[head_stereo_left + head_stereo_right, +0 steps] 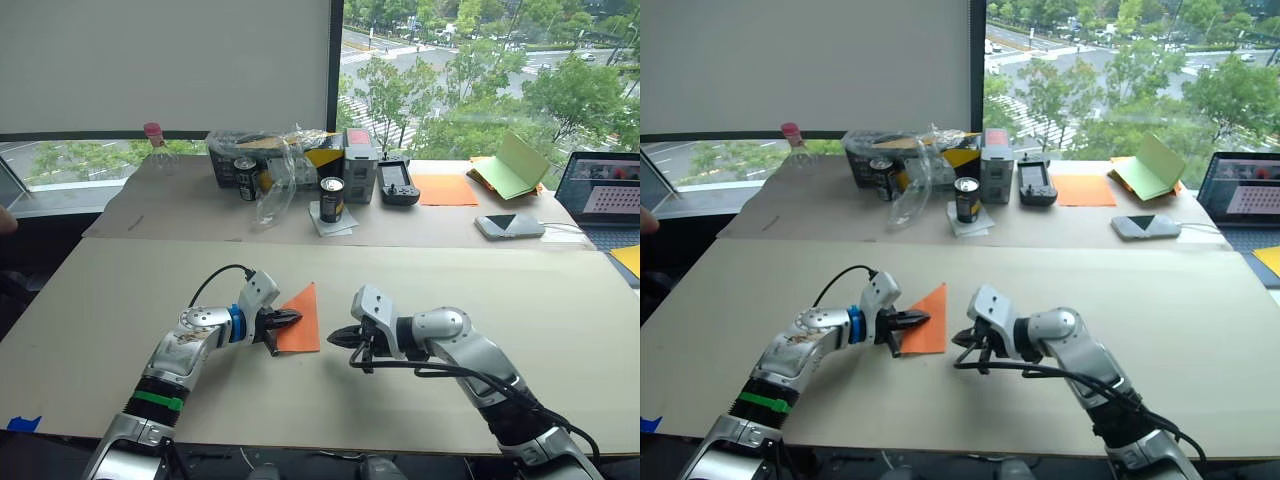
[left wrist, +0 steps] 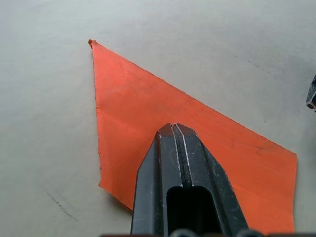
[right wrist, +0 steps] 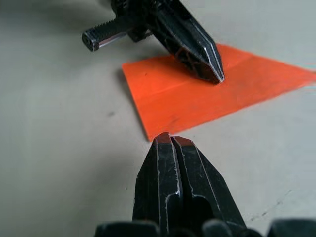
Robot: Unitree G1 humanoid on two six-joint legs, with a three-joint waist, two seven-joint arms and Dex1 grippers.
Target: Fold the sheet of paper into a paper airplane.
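Paper airplane (image 1: 301, 320) flat, long axis fore-aft, tip pointing away.

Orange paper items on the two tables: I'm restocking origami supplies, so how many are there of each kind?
Folded bright orange paper airplane under the left gripper: 1
Flat paler orange sheet on the far table: 1
Total: 2

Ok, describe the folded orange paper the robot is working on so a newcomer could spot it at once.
Start at the near, pale tabletop, then look between the two arms. The paper airplane lies flat there, with the shut left claw pressing on it and the shut right claw just off its edge. It is a bright orange pointed wedge, unlike the paler flat orange sheet on the far table by the window.
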